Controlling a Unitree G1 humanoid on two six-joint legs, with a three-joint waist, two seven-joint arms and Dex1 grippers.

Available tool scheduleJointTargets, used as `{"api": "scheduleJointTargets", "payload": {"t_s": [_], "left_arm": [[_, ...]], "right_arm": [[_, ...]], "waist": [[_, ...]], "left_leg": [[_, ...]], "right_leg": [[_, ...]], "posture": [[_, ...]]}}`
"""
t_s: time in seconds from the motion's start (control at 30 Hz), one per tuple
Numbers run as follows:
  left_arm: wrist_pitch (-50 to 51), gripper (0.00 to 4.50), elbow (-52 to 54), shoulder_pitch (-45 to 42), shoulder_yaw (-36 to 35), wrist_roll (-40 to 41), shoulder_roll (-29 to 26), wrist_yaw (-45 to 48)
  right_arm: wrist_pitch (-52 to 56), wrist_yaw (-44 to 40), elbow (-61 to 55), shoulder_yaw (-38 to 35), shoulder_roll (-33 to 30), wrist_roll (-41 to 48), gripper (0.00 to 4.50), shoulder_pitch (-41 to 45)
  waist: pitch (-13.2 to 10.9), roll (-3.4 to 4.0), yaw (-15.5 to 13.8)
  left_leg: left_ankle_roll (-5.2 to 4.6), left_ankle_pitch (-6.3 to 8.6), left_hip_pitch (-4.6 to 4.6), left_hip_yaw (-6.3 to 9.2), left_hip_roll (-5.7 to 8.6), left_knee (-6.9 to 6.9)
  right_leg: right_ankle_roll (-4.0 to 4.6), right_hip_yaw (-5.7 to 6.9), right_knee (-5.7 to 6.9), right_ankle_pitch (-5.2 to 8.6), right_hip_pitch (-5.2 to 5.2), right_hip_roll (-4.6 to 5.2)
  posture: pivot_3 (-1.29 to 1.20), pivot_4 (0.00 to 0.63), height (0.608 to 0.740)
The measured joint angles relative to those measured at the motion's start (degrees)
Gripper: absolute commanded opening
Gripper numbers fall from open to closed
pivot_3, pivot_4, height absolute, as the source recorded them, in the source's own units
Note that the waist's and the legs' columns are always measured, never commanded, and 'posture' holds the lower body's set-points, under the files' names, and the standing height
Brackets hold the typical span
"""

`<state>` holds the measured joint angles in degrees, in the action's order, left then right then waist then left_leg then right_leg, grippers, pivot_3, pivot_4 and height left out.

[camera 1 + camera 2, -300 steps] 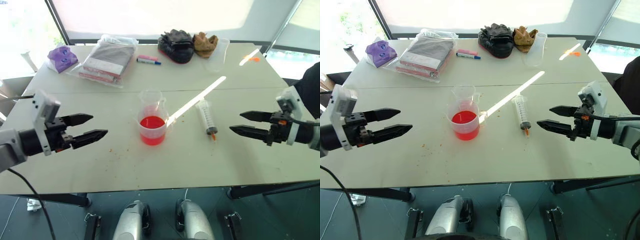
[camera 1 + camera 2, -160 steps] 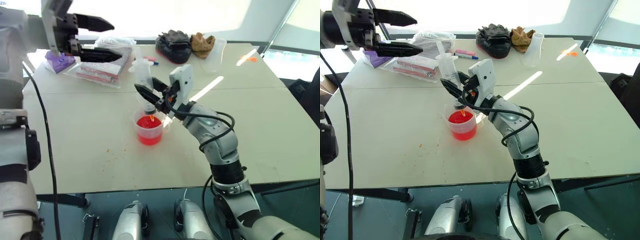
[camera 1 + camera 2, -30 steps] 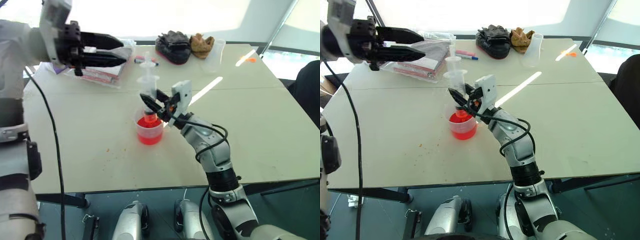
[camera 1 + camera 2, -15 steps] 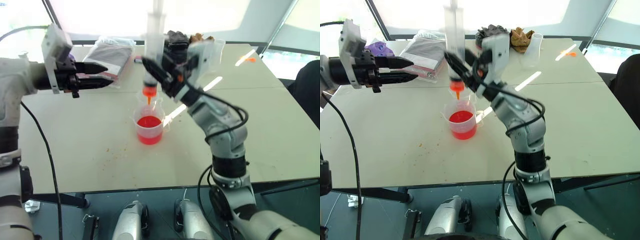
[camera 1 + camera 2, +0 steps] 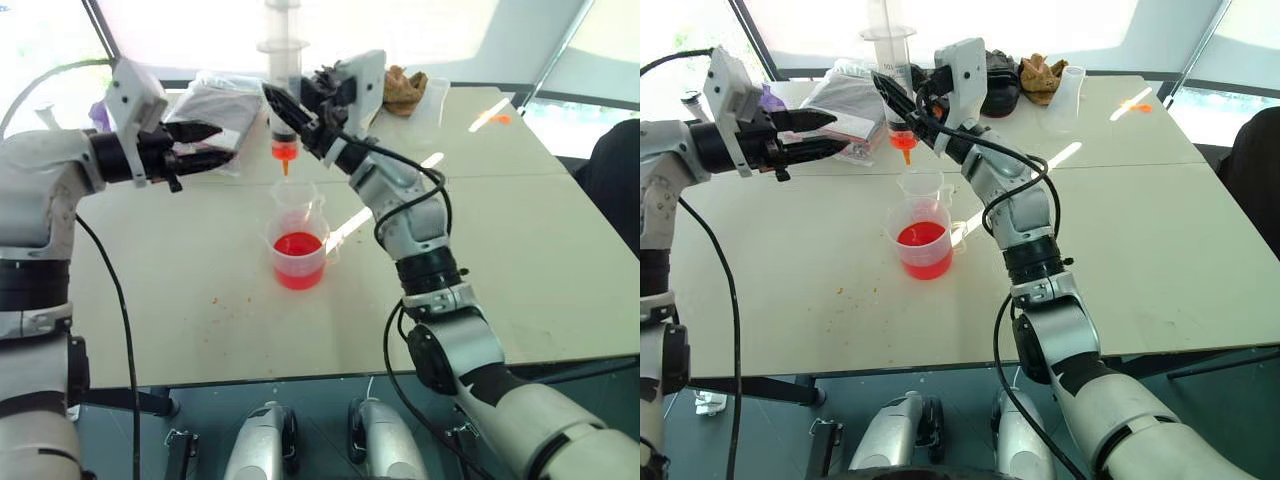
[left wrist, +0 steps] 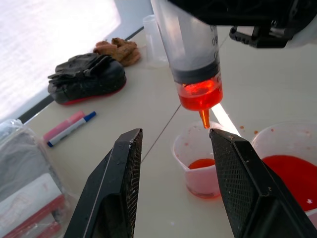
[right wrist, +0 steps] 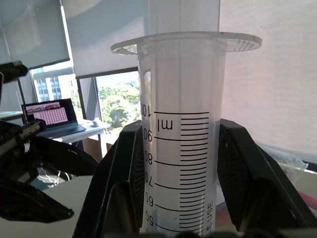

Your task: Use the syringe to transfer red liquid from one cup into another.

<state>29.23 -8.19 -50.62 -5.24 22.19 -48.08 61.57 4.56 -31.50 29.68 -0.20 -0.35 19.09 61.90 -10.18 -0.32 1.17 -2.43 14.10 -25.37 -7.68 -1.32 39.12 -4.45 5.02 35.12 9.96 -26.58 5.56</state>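
The right gripper (image 5: 285, 112) is clamped on the barrel of the large clear plastic syringe (image 5: 281, 85), which stands upright with its white plunger drawn up and its orange-red nozzle tip pointing down. A small charge of bright red-orange liquid (image 6: 199, 95) sits at the bottom of the barrel. The nozzle hangs in the air above the smaller, narrower clear plastic cup (image 5: 298, 198), apart from its rim; this cup already holds a little red at its base and stands just beyond, and touching or nearly touching, the wider clear plastic cup (image 5: 300, 252) with the main red pool in it, near the middle of the pale table (image 5: 520, 260).

The step in hand looks like emptying the syringe into the narrow cup. To do it well, the nozzle should come down centred over that small mouth, preferably just inside the rim, before the plunger is pressed, and the press should be slow and straight so the barrel does not tip or spray.

The right arm reaches up and to the left across the table, forearm raised, gripper angled upward. The left gripper (image 5: 200, 145) hovers level at the left, pointing right toward the syringe, fingers partly apart and holding nothing, seemingly placed to work the plunger.
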Motion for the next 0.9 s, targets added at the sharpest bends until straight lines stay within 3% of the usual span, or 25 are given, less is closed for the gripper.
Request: {"api": "scheduleJointTargets", "payload": {"t_s": [0.27, 0.43, 0.63, 0.9], "left_arm": [[-6.3, 2.26, -12.6, -11.2, 0.1, -2.7, -0.5, 1.0], [-14.1, 2.26, -22.7, -21.8, 0.7, -5.5, 4.4, 0.7], [-19.6, 2.26, -31.8, -26.1, 2.8, -7.3, 11.4, 1.8], [-24.1, 2.26, -37.6, -28.9, 2.9, -9.3, 13.0, 2.7]], "right_arm": [[-7.1, -2.9, 9.2, -0.2, -0.1, -2.7, 1.47, 0.4], [-8.3, -3.4, 10.0, -0.1, 0.9, -3.6, 1.47, 0.3], [-8.7, -3.4, 10.0, 0.2, 1.7, -4.8, 1.47, -0.6], [-8.9, -3.3, 10.0, 0.3, 1.9, -5.5, 1.47, -1.0]], "waist": [[0.0, 0.01, 0.0], [0.0, 0.01, -0.2], [0.0, 0.01, 0.1], [0.0, 0.01, 1.1]], "left_leg": [[0.01, 0.0, -0.01, -0.01, 0.0, 0.0], [0.0, 0.0, 0.01, -0.01, 0.03, 0.0], [0.0, -0.01, -0.01, -0.02, 0.01, 0.0], [-0.01, -0.01, 0.0, 0.0, 0.0, -0.02]], "right_leg": [[0.0, 0.0, 0.03, 0.0, 0.0, 0.0], [-0.01, 0.01, 0.03, -0.01, 0.07, 0.0], [-0.02, 0.02, 0.07, -0.01, 0.04, -0.01], [-0.02, 0.01, 0.08, -0.01, 0.03, 0.0]], "posture": [[0.0, 0.15, 0.74], [0.0, 0.15, 0.74], [0.0, 0.15, 0.74], [0.0, 0.15, 0.74]]}}
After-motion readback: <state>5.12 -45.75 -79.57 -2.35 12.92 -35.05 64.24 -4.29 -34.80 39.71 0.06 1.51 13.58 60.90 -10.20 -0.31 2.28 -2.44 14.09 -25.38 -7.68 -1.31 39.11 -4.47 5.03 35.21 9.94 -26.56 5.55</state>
